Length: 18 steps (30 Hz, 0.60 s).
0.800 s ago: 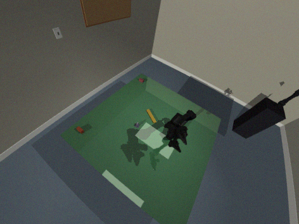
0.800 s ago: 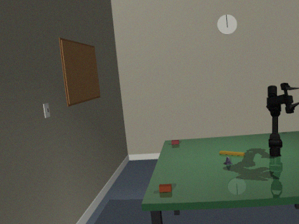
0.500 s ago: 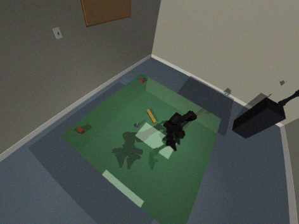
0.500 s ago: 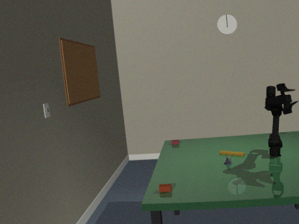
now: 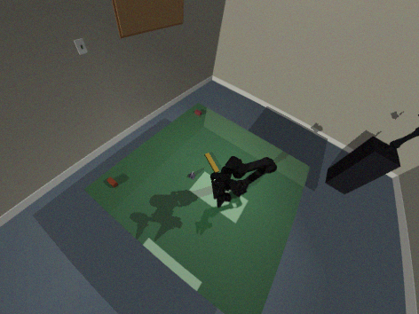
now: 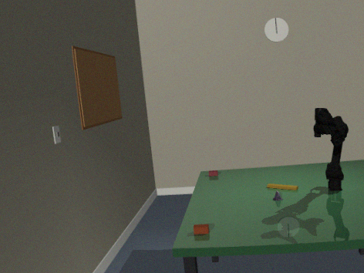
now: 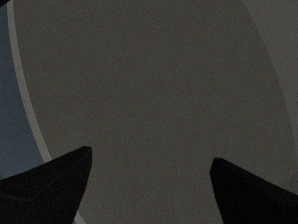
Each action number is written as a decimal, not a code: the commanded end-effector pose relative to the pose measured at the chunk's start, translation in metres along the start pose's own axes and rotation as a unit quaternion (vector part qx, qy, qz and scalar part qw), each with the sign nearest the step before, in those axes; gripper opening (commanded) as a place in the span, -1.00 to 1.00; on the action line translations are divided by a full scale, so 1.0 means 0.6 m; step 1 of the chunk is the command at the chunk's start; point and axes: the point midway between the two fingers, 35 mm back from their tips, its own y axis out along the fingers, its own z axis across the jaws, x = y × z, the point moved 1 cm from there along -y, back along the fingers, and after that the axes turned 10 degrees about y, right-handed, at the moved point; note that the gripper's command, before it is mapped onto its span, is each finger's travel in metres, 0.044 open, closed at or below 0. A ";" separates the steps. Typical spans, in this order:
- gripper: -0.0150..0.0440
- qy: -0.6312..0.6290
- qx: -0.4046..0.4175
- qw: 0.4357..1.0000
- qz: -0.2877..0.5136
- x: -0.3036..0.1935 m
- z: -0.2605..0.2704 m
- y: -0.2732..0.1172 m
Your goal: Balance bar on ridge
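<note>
The yellow-orange bar (image 5: 210,161) (image 6: 282,187) lies flat on the green table (image 5: 271,248) (image 6: 239,200). The small purple ridge (image 5: 191,175) (image 6: 278,196) stands on the table beside the bar, apart from it, with nothing on top. My gripper (image 5: 217,192) (image 6: 318,123) (image 7: 153,161) is open, with nothing between its fingers in the wrist view. It is raised high above the table, well above the bar and ridge. The wrist view looks at a wall and shows neither the bar nor the ridge.
A red block (image 5: 198,113) (image 6: 213,173) lies near the table's far left corner. An orange-red block (image 5: 112,182) (image 6: 201,229) lies near another corner. The arm's shadow falls over the table in front of the ridge.
</note>
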 end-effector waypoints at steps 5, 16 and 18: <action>0.58 0.103 -0.033 0.988 0.107 -0.098 -0.030 -0.020; 0.58 0.247 -0.103 0.931 0.247 -0.228 -0.061 -0.087; 0.58 0.272 -0.118 0.916 0.271 -0.250 -0.065 -0.103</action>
